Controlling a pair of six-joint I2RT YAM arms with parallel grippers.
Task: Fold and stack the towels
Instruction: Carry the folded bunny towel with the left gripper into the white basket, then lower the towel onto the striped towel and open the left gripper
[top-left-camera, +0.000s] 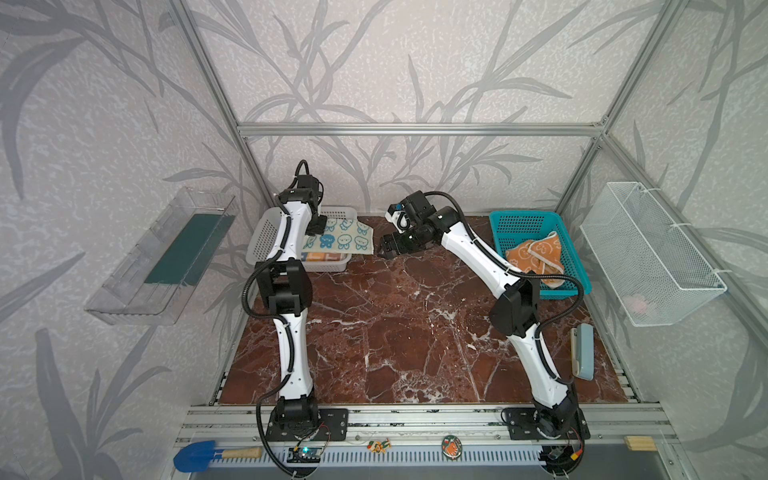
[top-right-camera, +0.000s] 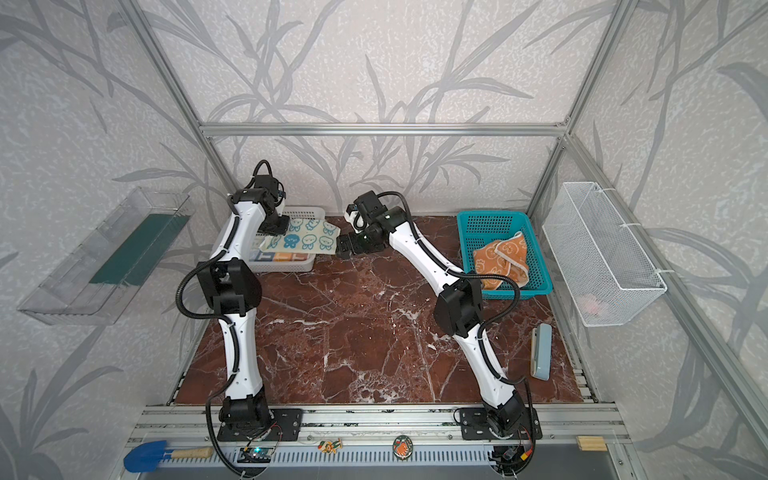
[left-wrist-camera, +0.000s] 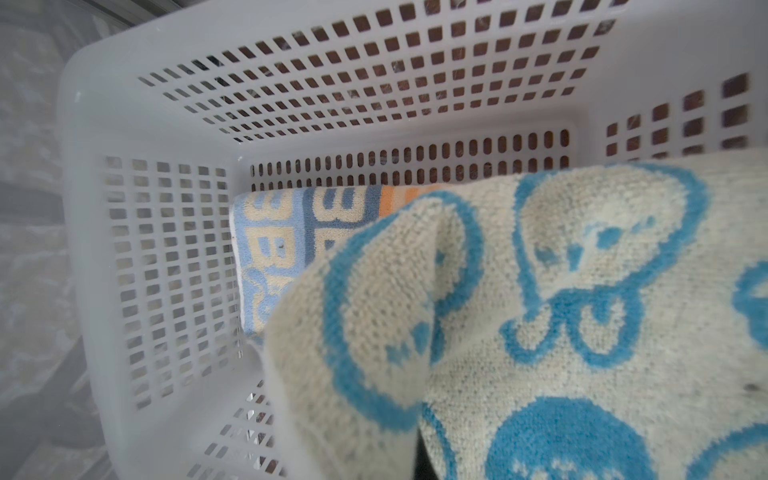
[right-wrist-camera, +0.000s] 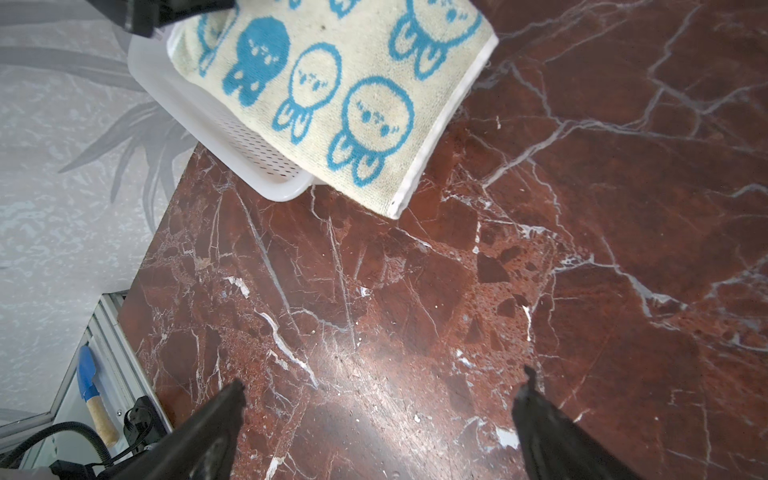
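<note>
Left wrist view: the cream-and-blue bunny towel fills the near side. It is bunched and creased where it runs back toward my own fingers, which the cloth all but hides. In a top view my left pincer is clenched on the towel's left end and holds it up over the white basket. From that grip the cloth spreads toward the middle of the marble table. Its free, white-hemmed end reaches out past the basket's rim and hangs above the stone.

Under it, on the basket floor, the striped towel lies folded flat, with lettered blocks in blue, cream and orange. The held towel covers part of it from above.

My right pincer is released, with the jaws wide apart and nothing between them. It hovers over the table just beside the bunny towel's hemmed end without touching it. In the right wrist view that hem sits ahead of my two dark fingertips, with bare marble between.

The orange towel lies crumpled in the teal basket at the table's far right corner, well apart from both pincers. Nearer along the right edge, a grey-blue case lies on the table. A wire basket hangs on the right wall.
</note>
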